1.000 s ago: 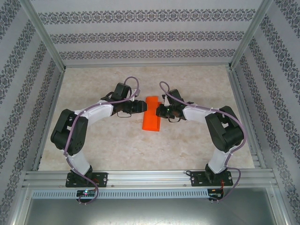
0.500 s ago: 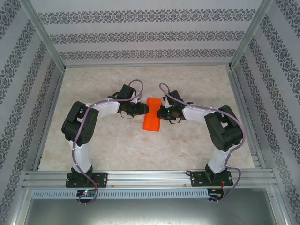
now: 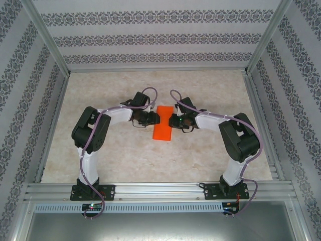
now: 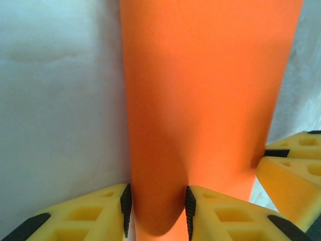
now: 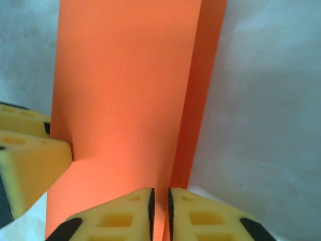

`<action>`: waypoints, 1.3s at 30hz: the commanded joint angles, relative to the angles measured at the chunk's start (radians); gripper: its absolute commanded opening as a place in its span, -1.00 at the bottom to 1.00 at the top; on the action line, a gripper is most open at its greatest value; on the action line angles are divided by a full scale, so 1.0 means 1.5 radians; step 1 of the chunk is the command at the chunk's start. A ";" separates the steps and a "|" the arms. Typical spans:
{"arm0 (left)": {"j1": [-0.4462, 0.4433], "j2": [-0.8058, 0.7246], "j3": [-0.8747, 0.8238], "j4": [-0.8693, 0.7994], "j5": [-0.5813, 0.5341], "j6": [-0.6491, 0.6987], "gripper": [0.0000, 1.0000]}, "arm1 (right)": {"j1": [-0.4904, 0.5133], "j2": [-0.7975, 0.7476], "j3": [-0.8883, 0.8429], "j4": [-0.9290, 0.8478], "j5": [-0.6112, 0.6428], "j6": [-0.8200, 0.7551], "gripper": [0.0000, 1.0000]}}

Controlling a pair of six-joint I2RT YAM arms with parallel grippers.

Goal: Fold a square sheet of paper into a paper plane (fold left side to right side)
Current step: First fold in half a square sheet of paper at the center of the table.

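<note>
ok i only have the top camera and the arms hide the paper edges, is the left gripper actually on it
Observer: On the left wrist camera the left gripper has its jaws apart, and the orange paper fills the gap between them.
Operator: and the right one
Observer: The right gripper is nearly closed, with orange showing in a thin slit between its jaws.
Operator: layers lined up?
Observer: Not quite. A darker strip, apparently the lower layer, sticks out past the top layer's edge.
</note>
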 commanded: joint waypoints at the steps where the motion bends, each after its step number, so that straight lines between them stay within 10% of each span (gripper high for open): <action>1: -0.014 0.015 0.026 -0.043 -0.026 0.011 -0.25 | -0.004 -0.047 -0.015 -0.013 0.056 -0.015 -0.49; 39: -0.032 0.038 0.060 -0.102 -0.070 0.041 -0.32 | -0.039 -0.195 -0.122 0.025 0.083 -0.002 -0.26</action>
